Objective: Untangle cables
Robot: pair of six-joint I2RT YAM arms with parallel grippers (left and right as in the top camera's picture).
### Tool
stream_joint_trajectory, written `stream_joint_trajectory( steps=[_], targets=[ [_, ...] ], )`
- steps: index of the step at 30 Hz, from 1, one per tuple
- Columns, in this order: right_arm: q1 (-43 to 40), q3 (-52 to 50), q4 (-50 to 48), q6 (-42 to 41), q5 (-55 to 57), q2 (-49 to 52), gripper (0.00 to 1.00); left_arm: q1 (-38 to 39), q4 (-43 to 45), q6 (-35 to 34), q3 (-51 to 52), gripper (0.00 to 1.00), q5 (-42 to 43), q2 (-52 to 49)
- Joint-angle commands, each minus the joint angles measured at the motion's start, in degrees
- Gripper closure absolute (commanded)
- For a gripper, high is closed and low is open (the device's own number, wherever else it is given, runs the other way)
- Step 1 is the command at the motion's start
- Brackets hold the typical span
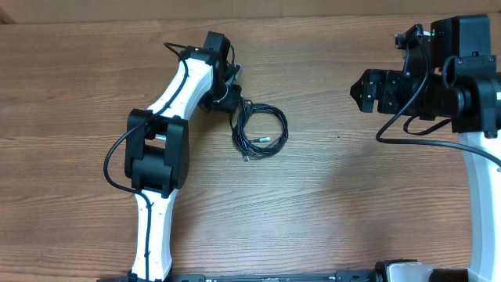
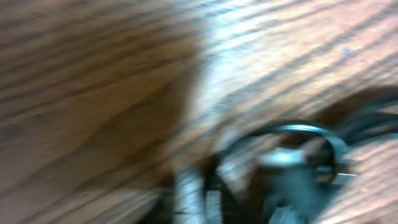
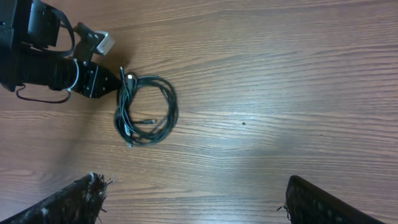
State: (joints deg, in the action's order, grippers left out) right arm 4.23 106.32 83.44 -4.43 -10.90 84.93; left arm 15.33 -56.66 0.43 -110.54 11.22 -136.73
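Untangling, status: barely begun, by the look of it. The cables [image 1: 262, 129] lie as one loose coil of overlapping loops, with no strand pulled clear.
Cables, place: flat on the wooden table [image 1: 352, 204], toward its middle, one tail trailing out at the coil's 7 o'clock in the overhead view.
Left gripper [image 1: 232, 95]: down at the coil's 10 o'clock, touching or just beside the outer loops and next to a silvery plug tip [image 3: 130, 76]. Whether its jaws stand apart or are pinched on a strand cannot be told (its own wrist view is a blur).
Right gripper [image 1: 358, 90]: fingers spread wide with nothing between them, well apart from the coil at its 2 o'clock.
Done: the left arm stands at the bundle, nothing more that shows.
Left to do: nearly everything, judging by how the loops lie: securing one end, drawing the strands apart, and laying each cord out on its own.
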Motion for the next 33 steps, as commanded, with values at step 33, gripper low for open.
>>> stream_joint_trajectory(
  steps=[33],
  targets=[
    [0.33, -0.24, -3.93, 0.46, -2.89, 0.09, 0.12, -3.32, -40.15, -6.64, -54.97, 0.96, 26.73, 0.20]
  ],
)
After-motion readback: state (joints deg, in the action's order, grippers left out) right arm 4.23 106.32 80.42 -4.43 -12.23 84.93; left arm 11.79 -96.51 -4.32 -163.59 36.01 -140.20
